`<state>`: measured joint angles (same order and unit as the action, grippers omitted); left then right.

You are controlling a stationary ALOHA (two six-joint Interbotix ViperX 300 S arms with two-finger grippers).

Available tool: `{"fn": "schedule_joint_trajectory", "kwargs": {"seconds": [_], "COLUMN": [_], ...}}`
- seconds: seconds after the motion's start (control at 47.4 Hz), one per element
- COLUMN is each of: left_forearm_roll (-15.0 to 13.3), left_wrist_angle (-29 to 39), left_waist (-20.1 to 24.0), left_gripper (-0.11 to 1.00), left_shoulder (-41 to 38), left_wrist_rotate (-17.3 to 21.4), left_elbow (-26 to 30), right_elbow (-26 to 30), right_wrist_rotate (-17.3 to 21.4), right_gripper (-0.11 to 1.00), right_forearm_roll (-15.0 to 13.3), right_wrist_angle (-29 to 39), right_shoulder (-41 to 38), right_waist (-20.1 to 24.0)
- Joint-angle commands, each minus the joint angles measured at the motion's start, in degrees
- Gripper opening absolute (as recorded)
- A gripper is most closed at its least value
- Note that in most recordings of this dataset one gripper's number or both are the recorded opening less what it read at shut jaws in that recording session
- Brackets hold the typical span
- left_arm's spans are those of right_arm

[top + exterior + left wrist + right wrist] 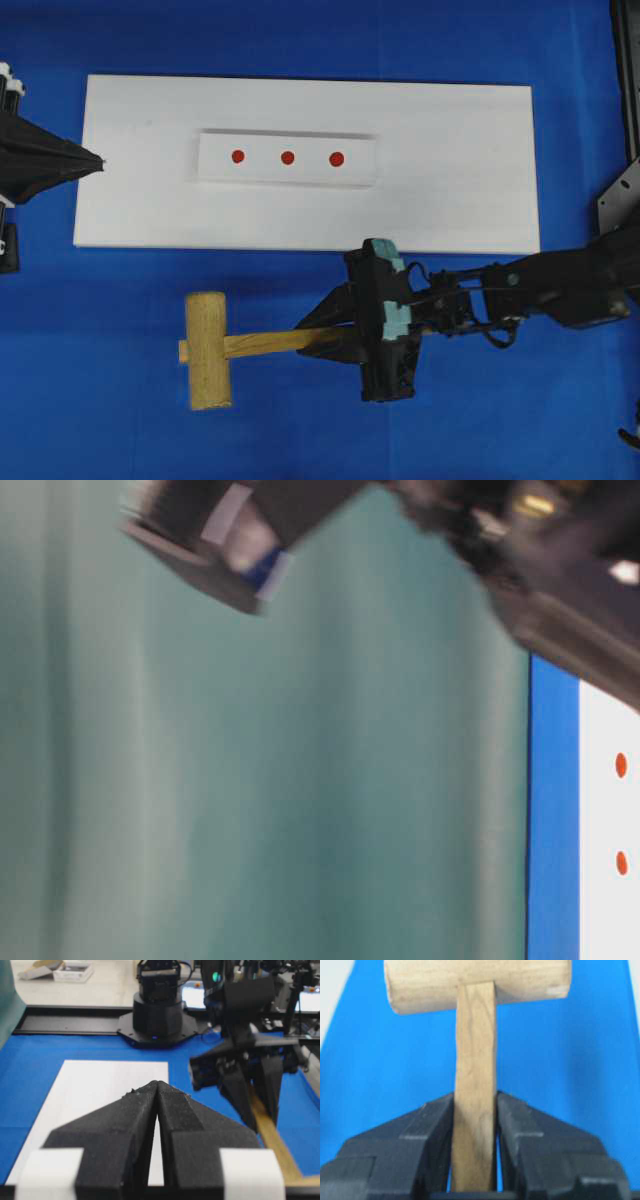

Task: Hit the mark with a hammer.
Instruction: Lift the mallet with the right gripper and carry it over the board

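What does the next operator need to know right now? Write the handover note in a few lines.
Right gripper: fingers shut on the hammer handle.
Left gripper: shut, empty, at the left edge of the white board.
Hammer head is over the blue cloth, in front of the board.
Three red marks sit in a row on the raised strip.
Done: grasp. Left: lift, swing, strike a mark.

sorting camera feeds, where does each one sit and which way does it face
Overhead: straight down on white board, hammer, both arms.
Table-level: low, mostly blocked by a teal blur; blurred arm parts on top, board edge at right.
Left wrist: behind shut left claw, facing right claw.
Right wrist: along right claw gripping hammer handle.
Shared: hammer in overhead, right wrist.
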<state>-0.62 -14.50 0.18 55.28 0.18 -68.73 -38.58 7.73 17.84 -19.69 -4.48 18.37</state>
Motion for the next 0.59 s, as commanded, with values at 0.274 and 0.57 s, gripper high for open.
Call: {"fn": "schedule_joint_trajectory", "kwargs": {"seconds": [0.274,0.57], "left_forearm_roll": [-0.09,-0.09], "left_wrist_angle": [-0.26,-0.26], "left_waist": [-0.09,-0.09], "left_gripper": [0.00,0.00], "left_shoulder": [-0.35,-0.35], "left_wrist_rotate": [-0.35,-0.44], "left_elbow": [0.53,0.53], "right_elbow": [0.97,0.18], "right_wrist_rotate": [-2.64,-3.87], "right_gripper": [0.10,0.10], "right_forearm_roll": [-0.09,-1.49], "right_wrist_angle": [3.78,5.01], "right_shoulder": [7.56,8.88], "right_waist": [-0.97,-8.70]}}
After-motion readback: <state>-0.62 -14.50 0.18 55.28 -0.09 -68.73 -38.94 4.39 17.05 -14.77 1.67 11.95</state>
